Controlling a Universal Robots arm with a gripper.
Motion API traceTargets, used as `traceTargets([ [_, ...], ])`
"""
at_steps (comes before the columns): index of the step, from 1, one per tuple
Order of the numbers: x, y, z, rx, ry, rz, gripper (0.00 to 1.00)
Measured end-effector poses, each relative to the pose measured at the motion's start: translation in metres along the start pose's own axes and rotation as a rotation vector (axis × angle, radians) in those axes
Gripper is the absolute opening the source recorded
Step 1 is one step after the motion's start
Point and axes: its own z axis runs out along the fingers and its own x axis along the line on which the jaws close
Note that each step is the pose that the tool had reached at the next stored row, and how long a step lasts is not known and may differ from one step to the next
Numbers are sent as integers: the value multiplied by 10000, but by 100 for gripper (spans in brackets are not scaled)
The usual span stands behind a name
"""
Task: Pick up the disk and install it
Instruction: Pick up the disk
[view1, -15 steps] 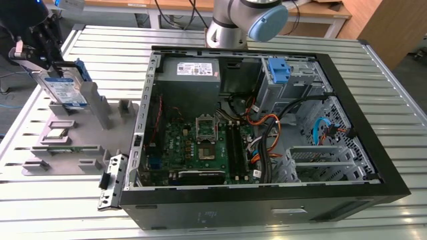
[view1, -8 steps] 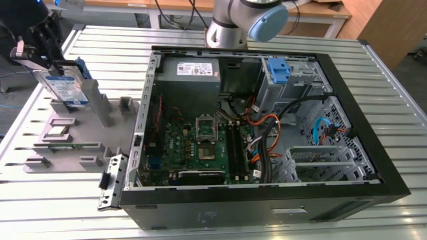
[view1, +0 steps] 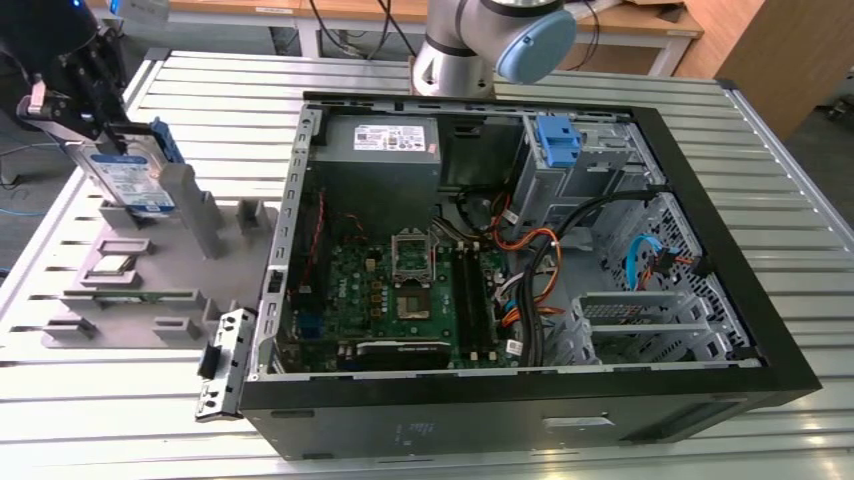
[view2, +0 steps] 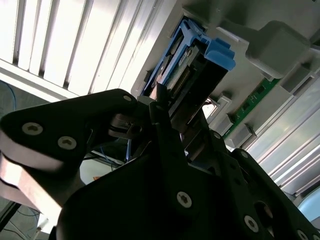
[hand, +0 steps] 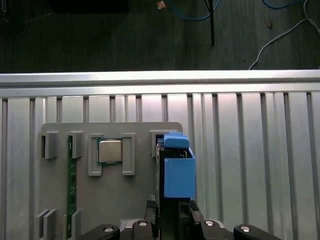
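The disk (view1: 134, 180), a silver drive with a blue-and-white label and a blue bracket, stands on edge at the back of the grey parts fixture (view1: 147, 270), at the exterior view's left. My gripper (view1: 104, 135) comes down on it from above, fingers closed on its two faces. In both wrist views the disk (hand: 178, 175) (view2: 200, 60) sits between my black fingers, with the gripper (hand: 172, 215) (view2: 167, 117) shut on it. Its lower edge is level with the fixture's upright posts; whether it still rests there I cannot tell.
The open computer case (view1: 534, 400) lies at the exterior view's right, with its motherboard (view1: 400, 290), grey power supply (view1: 380, 140) and a bare blue bracket (view1: 558, 140) in the drive bay. A processor chip (hand: 110, 151) and a green memory stick (hand: 71, 185) sit in the fixture.
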Motion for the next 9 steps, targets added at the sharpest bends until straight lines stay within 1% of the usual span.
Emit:
traceTargets([
  [6, 0, 0, 1, 2, -1, 12, 35],
  [9, 0, 0, 2, -4, 2, -82, 35],
])
